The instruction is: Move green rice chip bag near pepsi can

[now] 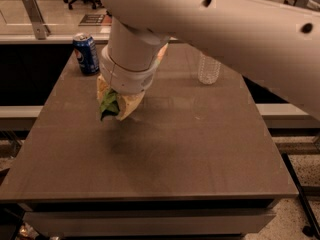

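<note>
Gripper [123, 88]: sits at the end of the wide pale arm [215, 29], which comes in from the upper right. It lies to the right of the pepsi can [86, 53] and a little nearer the camera. The wrist collar hides it from above, so I cannot tell how far open it is or confirm a hold directly.

Green rice chip bag [112, 104]: sticks out from under the collar, directly below the gripper and touching it. Only the lower end shows: a crumpled green patch on the left and a pale tan fold on the right. A thin coloured edge appears again at the collar's upper right, so the long axis seems to run diagonally. The low end points toward the camera and left, the high end away and right. The middle of the bag is hidden and no logo or lettering can be read.

Bag relative to can: near it, to the can's right and front, with a visible gap and no contact. A soft shadow on the surface [200, 149] lies apart from the bag's lower tip, so the bag looks lifted clear.

Pepsi can: upright at the far left edge of the surface.

Water bottle [208, 69]: clear, upright, well to the right of the can, top cut off by the arm.
</note>
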Motion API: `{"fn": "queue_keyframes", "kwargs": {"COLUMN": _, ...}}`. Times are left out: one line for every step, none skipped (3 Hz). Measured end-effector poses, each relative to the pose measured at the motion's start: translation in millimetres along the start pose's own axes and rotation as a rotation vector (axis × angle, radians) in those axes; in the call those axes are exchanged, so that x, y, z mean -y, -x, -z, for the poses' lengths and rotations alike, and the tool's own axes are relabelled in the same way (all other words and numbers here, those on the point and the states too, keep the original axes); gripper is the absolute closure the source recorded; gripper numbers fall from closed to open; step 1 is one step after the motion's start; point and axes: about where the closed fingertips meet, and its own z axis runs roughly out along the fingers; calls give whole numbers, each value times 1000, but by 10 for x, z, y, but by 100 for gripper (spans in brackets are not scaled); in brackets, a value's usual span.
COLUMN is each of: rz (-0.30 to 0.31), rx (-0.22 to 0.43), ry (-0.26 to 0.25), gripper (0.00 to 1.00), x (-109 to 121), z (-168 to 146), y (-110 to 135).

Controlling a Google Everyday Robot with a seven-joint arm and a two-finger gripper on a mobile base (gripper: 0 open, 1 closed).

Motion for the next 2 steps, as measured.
{"fn": "queue_keyframes", "kwargs": {"rz": 55, "rx": 80, "ry": -70, "gripper": 100, "x": 228, "z": -139, "y": -350}}
{"fn": "queue_keyframes", "kwargs": {"rz": 90, "rx": 158, "ry": -117, "gripper": 100, "x": 454, "z": -331, "y": -663}}
